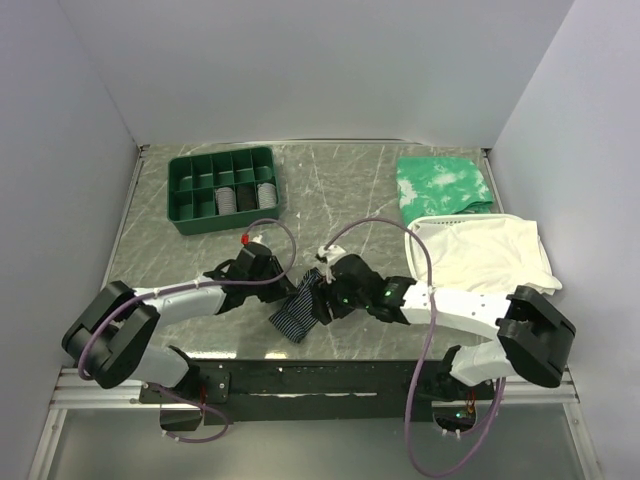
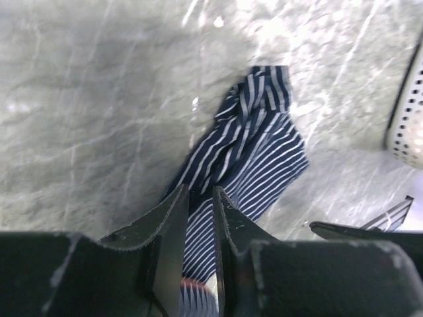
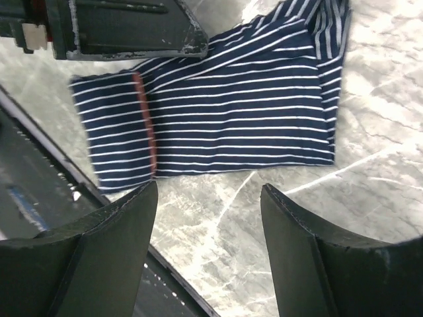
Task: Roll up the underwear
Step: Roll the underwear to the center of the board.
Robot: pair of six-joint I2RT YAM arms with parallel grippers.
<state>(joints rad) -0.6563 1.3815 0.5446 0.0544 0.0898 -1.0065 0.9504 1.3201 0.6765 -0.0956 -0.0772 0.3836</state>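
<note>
The underwear [image 1: 298, 312], navy with light pinstripes and a red band near one end, lies fairly flat on the grey marbled table near its front edge. It also shows in the left wrist view [image 2: 258, 152] and the right wrist view [image 3: 231, 112]. My left gripper [image 1: 283, 288] is at its left side; in the left wrist view the gripper [image 2: 200, 193] has its jaws nearly together with the striped fabric between them. My right gripper [image 1: 326, 297] is open and empty, hovering over bare table [image 3: 208, 191] just beside the underwear's long edge.
A green compartment tray [image 1: 222, 190] stands at the back left. A green-and-white mottled cloth [image 1: 443, 185] and a large white cloth [image 1: 480, 250] lie at the right. The table's front edge [image 3: 66, 178] runs close to the underwear's banded end.
</note>
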